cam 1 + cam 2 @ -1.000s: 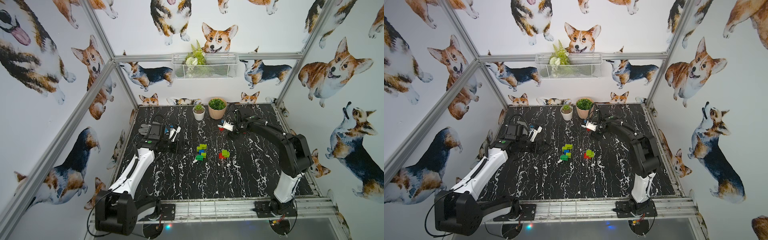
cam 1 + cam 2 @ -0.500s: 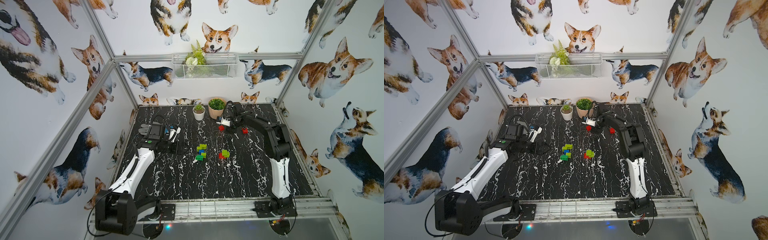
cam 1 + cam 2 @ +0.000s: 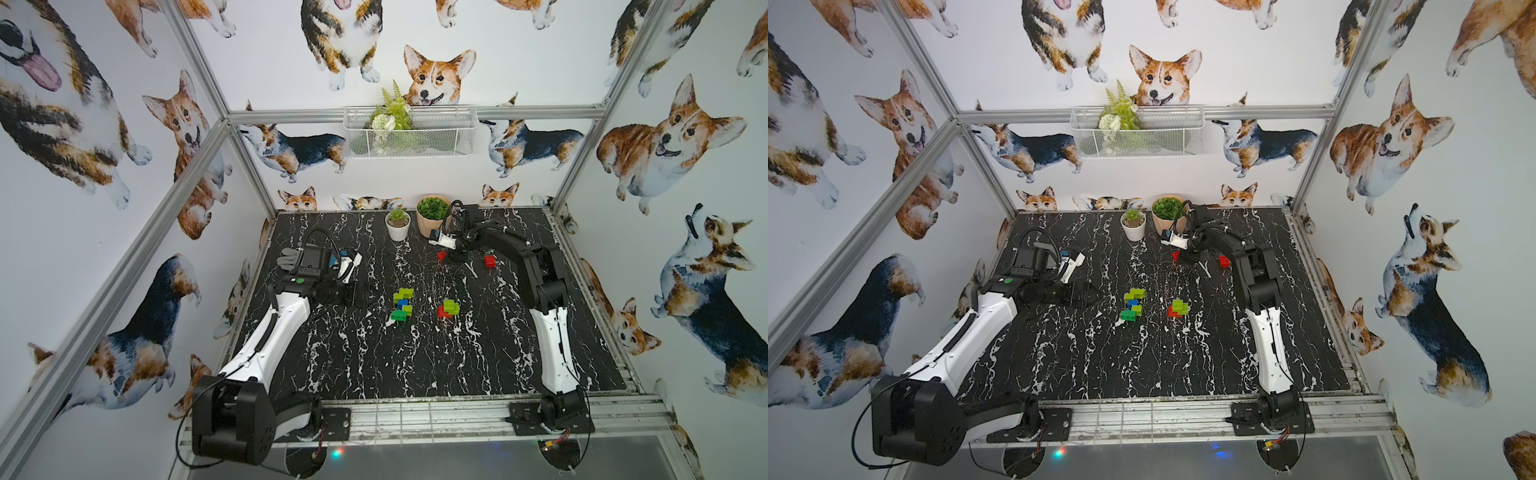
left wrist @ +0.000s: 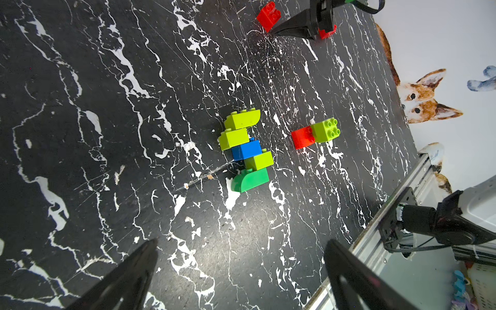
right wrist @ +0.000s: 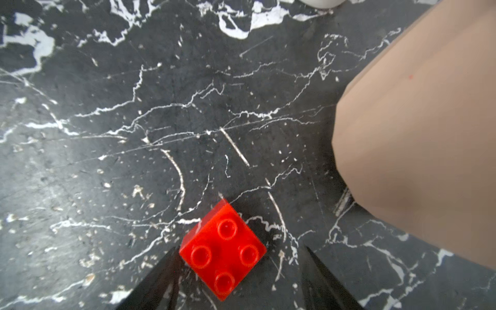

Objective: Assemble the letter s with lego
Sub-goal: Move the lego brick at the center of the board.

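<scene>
Right claw (image 5: 241, 249) stands low over one red brick (image 5: 222, 249). Its two fingers are apart with the brick between them. One finger is at a corner of the brick and the other has a clear gap, so nothing is clamped yet. This brick lies studs up near the far edge of the desk (image 3: 415, 365), just before the tan pot (image 5: 416, 134). It is turned diagonally to the fingers, so I think they will meet corners and not flat sides, and the brick may rotate or slip out when they close. A second red brick (image 3: 489, 261) lies near it, toward the right edge.

In the middle of the desk lies the started letter (image 4: 245, 150): lime, lime, blue, lime and dark green bricks joined in a zigzag row. It is laid on its side, probably so that the shape reads from above. Near it, not touching, is a red and lime pair (image 4: 314, 132).

The white pot (image 3: 398, 230) stands beside the tan one at the far edge. Left claw (image 4: 241, 241) hovers near the left edge with its fingers fully apart and empty; I judge it waits there to leave room.
</scene>
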`<action>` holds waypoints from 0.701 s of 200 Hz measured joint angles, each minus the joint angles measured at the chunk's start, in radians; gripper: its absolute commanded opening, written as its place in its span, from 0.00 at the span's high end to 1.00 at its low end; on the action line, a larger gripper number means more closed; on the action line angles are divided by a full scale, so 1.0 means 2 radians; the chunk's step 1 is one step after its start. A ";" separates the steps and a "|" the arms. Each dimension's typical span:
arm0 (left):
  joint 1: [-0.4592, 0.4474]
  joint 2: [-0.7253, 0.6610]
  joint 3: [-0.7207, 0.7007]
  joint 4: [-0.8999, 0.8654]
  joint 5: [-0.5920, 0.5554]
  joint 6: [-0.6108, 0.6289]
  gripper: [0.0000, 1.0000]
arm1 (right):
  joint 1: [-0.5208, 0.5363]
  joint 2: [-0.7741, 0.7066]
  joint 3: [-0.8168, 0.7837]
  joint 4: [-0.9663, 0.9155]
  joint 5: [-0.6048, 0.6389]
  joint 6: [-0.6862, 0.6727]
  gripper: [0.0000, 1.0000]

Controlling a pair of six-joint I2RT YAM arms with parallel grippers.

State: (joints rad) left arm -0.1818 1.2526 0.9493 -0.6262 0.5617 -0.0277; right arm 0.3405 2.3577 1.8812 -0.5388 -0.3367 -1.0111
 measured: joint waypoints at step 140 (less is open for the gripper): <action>0.000 0.007 0.007 0.005 0.008 -0.011 0.00 | 0.004 0.028 0.047 -0.051 -0.039 -0.018 0.66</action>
State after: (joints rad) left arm -0.1818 1.2675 0.9627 -0.6170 0.5774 -0.0494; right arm 0.3485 2.4138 1.9759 -0.6411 -0.4141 -1.0477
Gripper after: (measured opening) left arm 0.998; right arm 0.366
